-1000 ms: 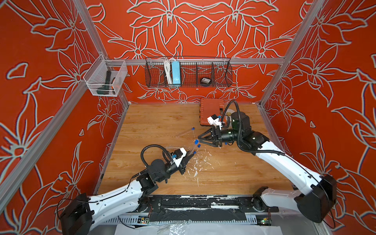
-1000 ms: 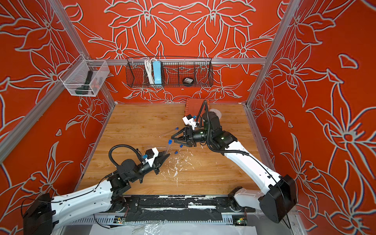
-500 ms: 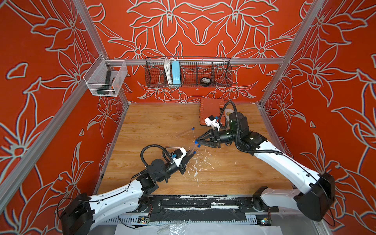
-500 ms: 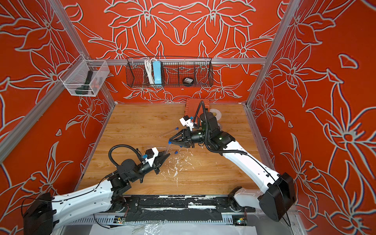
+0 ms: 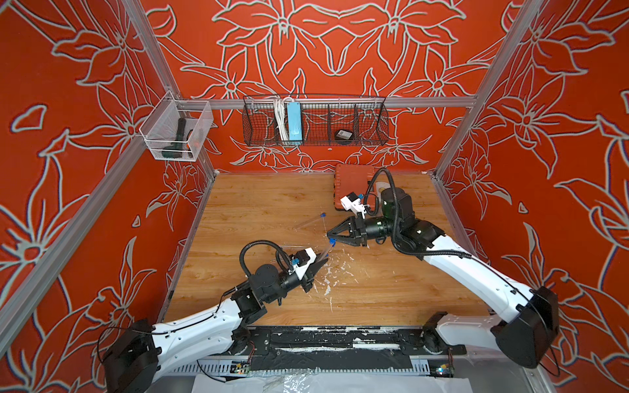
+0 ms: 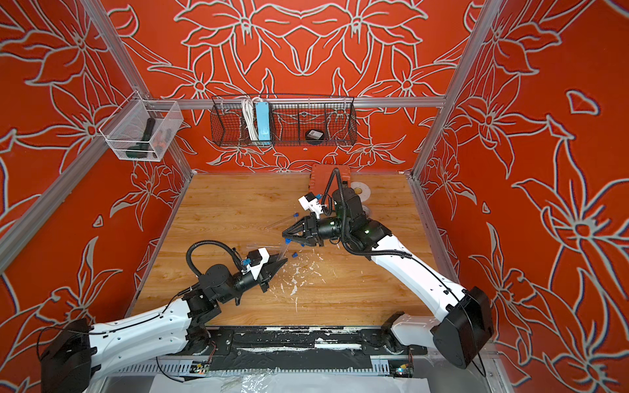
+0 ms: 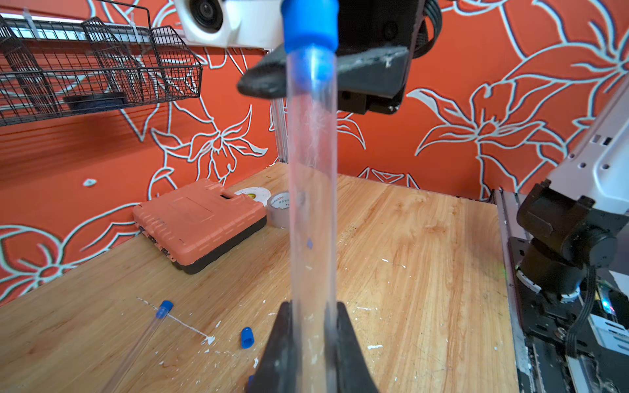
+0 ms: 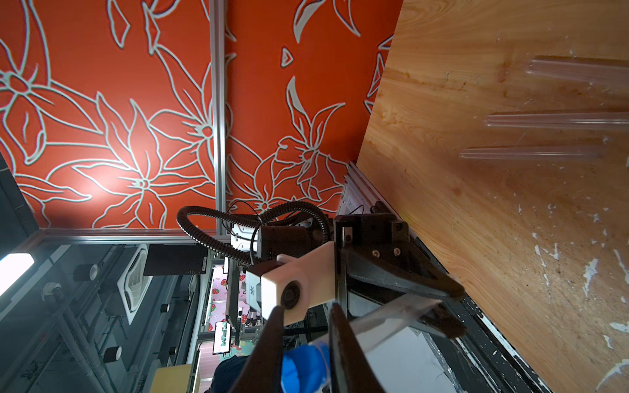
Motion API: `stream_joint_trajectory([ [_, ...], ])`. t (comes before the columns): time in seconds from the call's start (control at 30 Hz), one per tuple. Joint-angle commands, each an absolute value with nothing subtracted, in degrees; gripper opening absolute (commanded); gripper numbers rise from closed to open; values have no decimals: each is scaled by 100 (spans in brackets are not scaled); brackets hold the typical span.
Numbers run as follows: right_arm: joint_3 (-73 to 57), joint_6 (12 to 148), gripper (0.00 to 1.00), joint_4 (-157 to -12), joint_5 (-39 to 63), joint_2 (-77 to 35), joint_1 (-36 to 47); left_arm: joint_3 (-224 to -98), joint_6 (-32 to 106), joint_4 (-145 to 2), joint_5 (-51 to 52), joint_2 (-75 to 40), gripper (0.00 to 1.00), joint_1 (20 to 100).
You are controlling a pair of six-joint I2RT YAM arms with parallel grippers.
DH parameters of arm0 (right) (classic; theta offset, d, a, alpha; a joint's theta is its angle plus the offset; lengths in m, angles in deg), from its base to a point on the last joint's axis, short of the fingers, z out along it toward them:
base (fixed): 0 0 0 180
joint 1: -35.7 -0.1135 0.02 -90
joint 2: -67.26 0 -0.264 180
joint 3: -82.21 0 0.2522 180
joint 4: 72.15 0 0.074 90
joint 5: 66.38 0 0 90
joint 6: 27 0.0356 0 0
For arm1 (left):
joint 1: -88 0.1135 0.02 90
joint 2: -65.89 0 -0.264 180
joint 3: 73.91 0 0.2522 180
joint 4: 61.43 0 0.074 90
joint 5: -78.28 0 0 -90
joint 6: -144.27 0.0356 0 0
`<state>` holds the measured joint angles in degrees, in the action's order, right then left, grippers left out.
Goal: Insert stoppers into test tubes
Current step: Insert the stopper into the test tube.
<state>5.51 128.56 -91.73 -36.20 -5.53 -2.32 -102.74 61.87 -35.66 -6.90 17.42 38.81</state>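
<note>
My left gripper (image 7: 313, 340) is shut on a clear test tube (image 7: 311, 204), which slants up from it toward the right arm in both top views (image 5: 323, 253) (image 6: 281, 253). A blue stopper (image 7: 309, 23) sits in the tube's far end. My right gripper (image 8: 304, 343) is shut on that stopper (image 8: 301, 369), with a finger against each side. Another test tube (image 5: 308, 221) with a blue stopper (image 5: 323, 215) in its end lies on the table behind. Three bare tubes (image 8: 554, 120) lie side by side. A loose stopper (image 7: 247, 337) lies near the left gripper.
An orange case (image 5: 354, 185) and tape rolls (image 6: 360, 190) sit at the back right, behind the right arm. A wire basket (image 5: 315, 120) and a clear bin (image 5: 177, 131) hang on the walls. White paint flecks (image 5: 328, 282) mark the wooden table (image 5: 255, 204).
The right gripper has shifted slightly left onto the blue stopper at the tube's end. The left arm and its tube have shifted slightly to the right.
</note>
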Motion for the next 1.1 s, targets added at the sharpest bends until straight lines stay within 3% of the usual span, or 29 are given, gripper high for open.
stream_joint_trajectory([
  [0.0, 623, 12831, 23, -9406, -3647, -623, -409, -10725, 6157, -2687, -698, 1724, 0, 3889],
  [1.07, 865, 12744, 21, -9106, -3228, -960, -494, -11305, 5078, -1453, -1035, 1545, 0, 3898],
])
